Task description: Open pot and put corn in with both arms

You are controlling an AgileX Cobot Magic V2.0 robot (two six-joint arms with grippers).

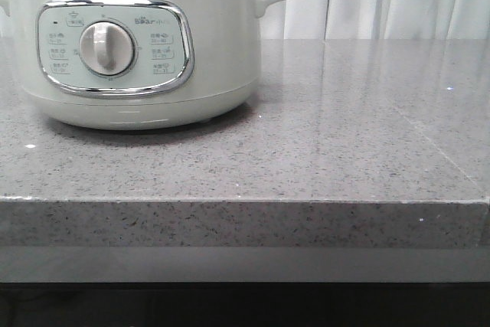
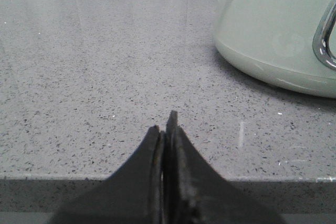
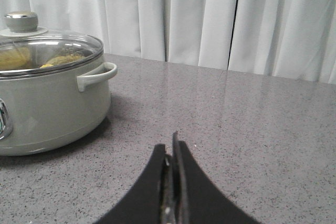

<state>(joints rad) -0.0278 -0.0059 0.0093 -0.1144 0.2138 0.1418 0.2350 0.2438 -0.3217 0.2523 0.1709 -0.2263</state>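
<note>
The pale grey-green pot stands at the left of the speckled grey counter, its control panel and white dial facing me. Its glass lid with a knob sits closed on the rim. Yellow corn shows through the glass, inside the pot. My left gripper is shut and empty, low over the counter's front edge, with the pot ahead of it to one side. My right gripper is shut and empty above the counter, apart from the pot. Neither gripper shows in the front view.
The counter has a straight front edge with a drop below. White curtains hang behind it. The pot's side handle juts toward the right arm's side.
</note>
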